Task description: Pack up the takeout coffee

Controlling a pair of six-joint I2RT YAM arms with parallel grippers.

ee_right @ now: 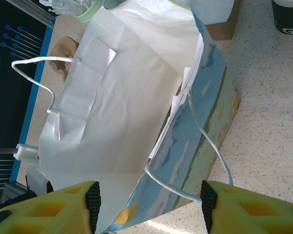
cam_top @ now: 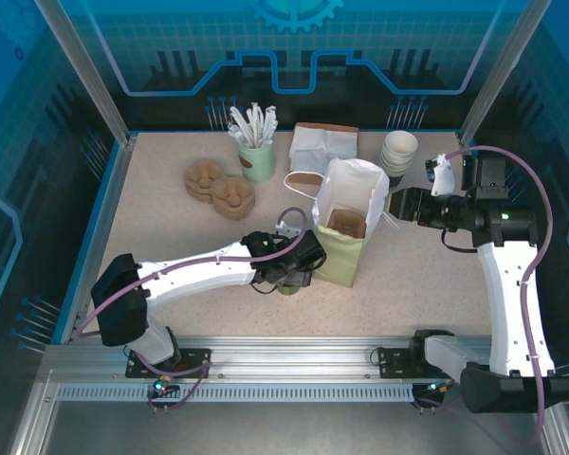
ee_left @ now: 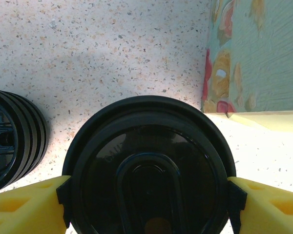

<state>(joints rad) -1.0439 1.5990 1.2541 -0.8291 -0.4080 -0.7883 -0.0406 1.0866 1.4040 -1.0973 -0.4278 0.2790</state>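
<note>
The takeout coffee (ee_left: 149,165) stands on the table just left of the paper bag (cam_top: 346,237), its round black lid seen from above in the left wrist view. My left gripper (ee_left: 149,200) is lowered over it, one yellow finger (ee_left: 29,204) on each side of the cup, the pads at the lid's edge with no firm squeeze visible. From above, the left gripper (cam_top: 289,275) covers most of the cup. My right gripper (cam_top: 395,206) is at the bag's right rim. It (ee_right: 149,204) stands open, with the bag's wall (ee_right: 205,141) and a string handle between its fingers.
A squat stack of black lids (ee_left: 10,141) sits close to the left of the cup. At the back are stacked paper cups (cam_top: 399,152), a green cup of stirrers (cam_top: 256,156), cardboard carriers (cam_top: 218,187) and a napkin box (cam_top: 322,144). A brown insert (cam_top: 346,225) lies inside the bag.
</note>
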